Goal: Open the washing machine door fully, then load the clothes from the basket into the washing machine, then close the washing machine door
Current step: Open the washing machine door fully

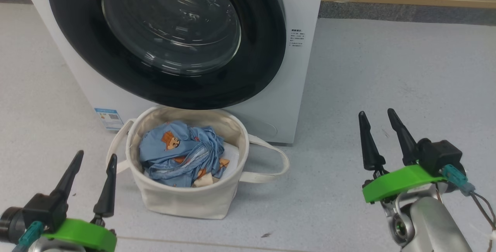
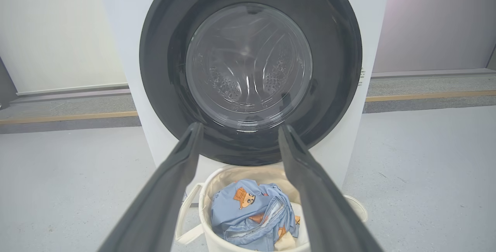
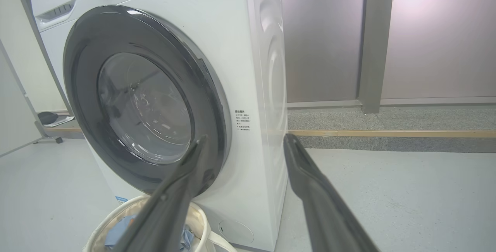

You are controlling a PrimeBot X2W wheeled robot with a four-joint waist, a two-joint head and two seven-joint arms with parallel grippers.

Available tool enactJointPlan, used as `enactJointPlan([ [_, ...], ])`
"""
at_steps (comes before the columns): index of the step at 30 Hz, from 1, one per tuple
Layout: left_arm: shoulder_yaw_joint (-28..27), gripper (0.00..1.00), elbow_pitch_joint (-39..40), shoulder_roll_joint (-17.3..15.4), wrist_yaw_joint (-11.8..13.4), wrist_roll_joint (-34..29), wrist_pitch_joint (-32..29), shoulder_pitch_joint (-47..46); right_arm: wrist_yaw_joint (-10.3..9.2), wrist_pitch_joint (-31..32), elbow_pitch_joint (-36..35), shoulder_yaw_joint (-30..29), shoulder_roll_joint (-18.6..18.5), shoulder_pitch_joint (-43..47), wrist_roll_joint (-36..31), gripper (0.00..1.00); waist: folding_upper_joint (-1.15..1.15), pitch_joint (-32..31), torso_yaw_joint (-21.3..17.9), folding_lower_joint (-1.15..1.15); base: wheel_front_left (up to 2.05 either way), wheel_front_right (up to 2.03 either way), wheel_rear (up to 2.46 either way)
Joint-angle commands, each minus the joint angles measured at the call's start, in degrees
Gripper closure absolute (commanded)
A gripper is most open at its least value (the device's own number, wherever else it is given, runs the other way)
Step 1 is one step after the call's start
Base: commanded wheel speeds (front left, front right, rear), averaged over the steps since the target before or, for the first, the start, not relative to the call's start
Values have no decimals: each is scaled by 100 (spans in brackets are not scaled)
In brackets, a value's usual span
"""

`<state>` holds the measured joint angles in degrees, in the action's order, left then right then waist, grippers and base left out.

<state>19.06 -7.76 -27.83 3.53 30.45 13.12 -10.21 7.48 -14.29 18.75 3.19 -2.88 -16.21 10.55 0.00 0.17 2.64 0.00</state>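
I see the washing machine point(image 1: 298, 89) standing on the grey floor point(image 1: 387, 69). The washing machine door point(image 1: 170, 23) looks shut flat against its front, and I cannot make out a handle or tell which side is hinged.

The basket point(image 1: 186, 201) sits on the floor touching the foot of the machine, directly under the door's lower rim. The clothes point(image 1: 180, 153) lie heaped inside it: blue fabric with orange bears, and a cream scrap at the near wall. A white pad point(image 1: 233, 155) is tucked beside them.

My left gripper point(image 1: 97, 154) hangs near the basket's left side with its fingers spread and nothing between them. My right gripper point(image 1: 376, 112) is well apart on the right, also spread and empty.

Here is what I judge could go wrong:

- The black rim is glossy and curved, so a fingertip hooking its edge may slip off and leave the door only partly open.
- The basket is so close beneath the door that an arm reaching in low could shove or tip it.
- The basket's looped handles stick out on both sides and could snag a finger.
- A careless grab might lift the white pad along with the clothes.
- Loose fabric could trail over the opening and jam the door when it closes.
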Motion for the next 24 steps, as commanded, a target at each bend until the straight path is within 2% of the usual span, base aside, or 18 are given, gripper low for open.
enactJointPlan([
  [1, -236, 0, 150, -158, 21, 58, 48, -256, 1, -71, -227, 145, 1, -174, 64, 0, 0, -4, -3, 0, 0, 0, 0],
  [8, -154, 0, 200, -152, -34, 73, 55, -233, 1, -71, -191, 118, 1, -276, 283, 0, 0, 5, 44, 0, 0, 0, 0],
  [11, -139, 0, 213, -150, -57, 92, 59, -236, 1, -71, -122, 92, 1, -381, 665, 0, 0, 28, 69, 0, 0, 0, 0],
  [12, -136, 0, 222, -150, -60, 95, 61, -241, 1, -71, -82, 84, 1, -431, 838, 6, 0, 42, 78, 0, 0, 0, 0],
  [13, -136, 0, 232, -147, -63, 101, 64, -246, 1, -71, -40, 79, 1, -492, 1082, 78, 0, 58, 87, 0, 0, 0, 0],
  [14, -142, 0, 246, -145, -66, 111, 67, -250, 1, -71, 3, 70, 1, -565, 1365, 91, 0, 82, 95, 0, 0, 0, 0],
  [15, -150, 0, 259, -144, -71, 123, 72, -255, 1, -71, 60, 61, 1, -650, 1644, 100, 0, 107, 102, 0, 0, 0, 0],
  [19, -169, 0, 302, -143, -102, 159, 87, -274, 1, -71, 411, 14, 1, -1109, 2624, 100, 0, 222, 142, 0, 0, 0, 0],
  [22, -183, 0, 323, -132, -119, 188, 96, -283, 1, -57, 650, 21, 1, -1407, 3008, 100, 0, 302, 171, 0, 0, 0, 0],
  [24, -182, 0, 328, -110, -144, 209, 104, -302, 1, 94, 844, -18, 1, -1738, 3491, 100, 0, 367, 217, 0, 0, 0, 0],
])
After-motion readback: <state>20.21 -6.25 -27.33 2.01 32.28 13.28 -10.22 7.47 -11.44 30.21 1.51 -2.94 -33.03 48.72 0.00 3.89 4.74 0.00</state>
